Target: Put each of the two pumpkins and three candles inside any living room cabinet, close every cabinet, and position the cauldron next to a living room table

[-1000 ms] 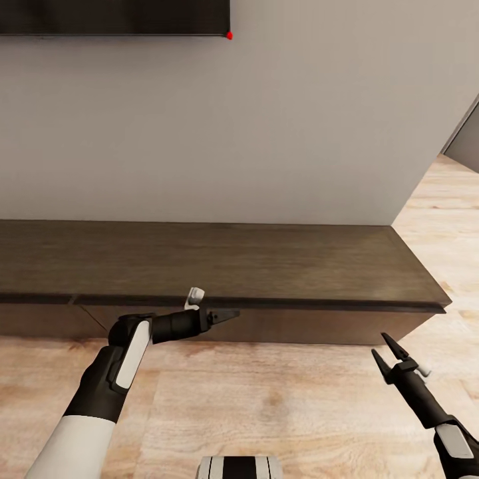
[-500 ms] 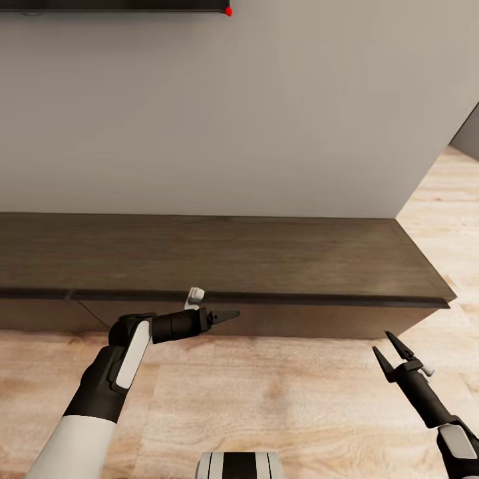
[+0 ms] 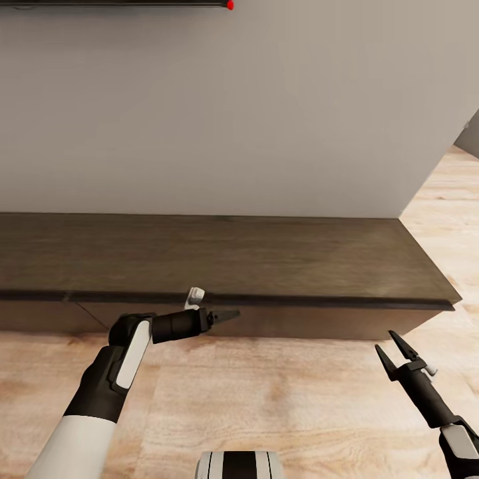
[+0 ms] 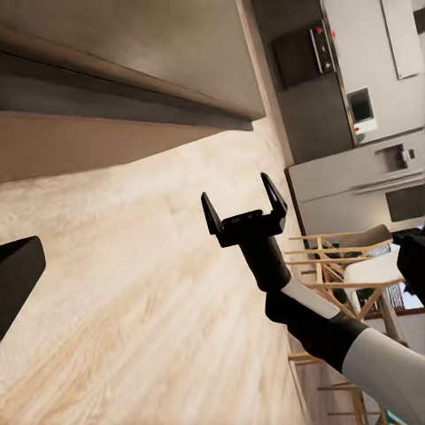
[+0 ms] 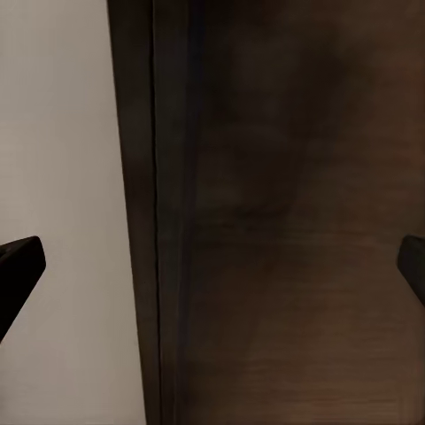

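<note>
Just before the closed cabinet (image 3: pixel 226 266), left end effector (image 3: pixel 229 314) spread, right end effector (image 3: pixel 392 347) spread, empty.

The cabinet (image 3: pixel 226 266) runs along the wall (image 3: pixel 239 113) across the floor (image 3: pixel 266 399), with the left tool (image 3: pixel 226 315) just before its front edge near the middle and the right tool (image 3: pixel 394 349) before its right end, out over the floor.
</note>
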